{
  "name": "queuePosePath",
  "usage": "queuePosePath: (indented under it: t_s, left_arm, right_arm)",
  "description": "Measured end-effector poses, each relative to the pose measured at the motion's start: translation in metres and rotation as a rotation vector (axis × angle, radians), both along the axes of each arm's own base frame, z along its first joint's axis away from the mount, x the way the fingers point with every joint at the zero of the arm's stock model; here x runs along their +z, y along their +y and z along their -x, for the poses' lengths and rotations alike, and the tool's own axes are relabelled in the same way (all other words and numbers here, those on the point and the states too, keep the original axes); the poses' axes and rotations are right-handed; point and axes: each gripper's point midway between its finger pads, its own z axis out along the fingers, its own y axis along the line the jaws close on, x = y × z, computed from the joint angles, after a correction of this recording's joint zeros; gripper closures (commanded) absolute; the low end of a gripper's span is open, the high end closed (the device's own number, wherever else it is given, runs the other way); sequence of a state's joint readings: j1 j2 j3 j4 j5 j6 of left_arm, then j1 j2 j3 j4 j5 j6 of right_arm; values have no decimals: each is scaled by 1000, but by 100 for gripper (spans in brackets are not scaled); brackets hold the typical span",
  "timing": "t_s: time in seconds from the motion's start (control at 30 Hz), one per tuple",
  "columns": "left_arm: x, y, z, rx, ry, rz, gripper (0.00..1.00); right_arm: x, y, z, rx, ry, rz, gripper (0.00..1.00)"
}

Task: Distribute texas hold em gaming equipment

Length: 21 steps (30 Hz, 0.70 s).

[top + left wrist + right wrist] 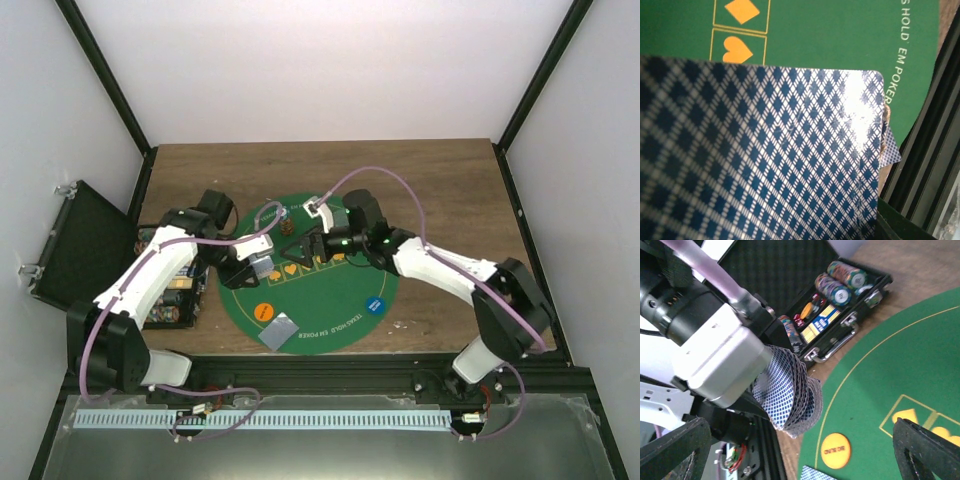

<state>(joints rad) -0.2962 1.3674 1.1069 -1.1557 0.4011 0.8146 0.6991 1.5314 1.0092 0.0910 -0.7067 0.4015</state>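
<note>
My left pincer point(256, 266) clamps fanned cards point(790, 400); my right pincer point(797, 450) gapes wide, empty, over the green mat point(880, 370).

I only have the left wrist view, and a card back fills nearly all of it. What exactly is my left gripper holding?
Observer: The left gripper is shut on a fanned stack of cards, not one card.
Operator: Is the right gripper carrying anything?
Observer: No, the right gripper is open and empty above the green mat's middle.
Operator: What lies on the mat?
Observer: An orange disc, a blue disc, and a face-down card near its front edge.
</note>
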Motion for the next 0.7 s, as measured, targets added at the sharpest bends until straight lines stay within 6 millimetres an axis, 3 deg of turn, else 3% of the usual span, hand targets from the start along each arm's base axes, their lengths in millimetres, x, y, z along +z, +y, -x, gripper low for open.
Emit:
queuePosePath:
  t_s: [0.17, 0.57, 0.7]
  left_arm:
    - [8, -11, 3, -26, 5, 35, 51]
    - [10, -17, 3, -9, 34, 60, 51]
    - [10, -16, 3, -2, 35, 60, 52]
  right_arm:
    - [-20, 17, 2, 65, 106, -17, 2]
    - [-36, 47, -5, 153, 206, -45, 7]
    - [-43, 56, -6, 171, 221, -39, 13]
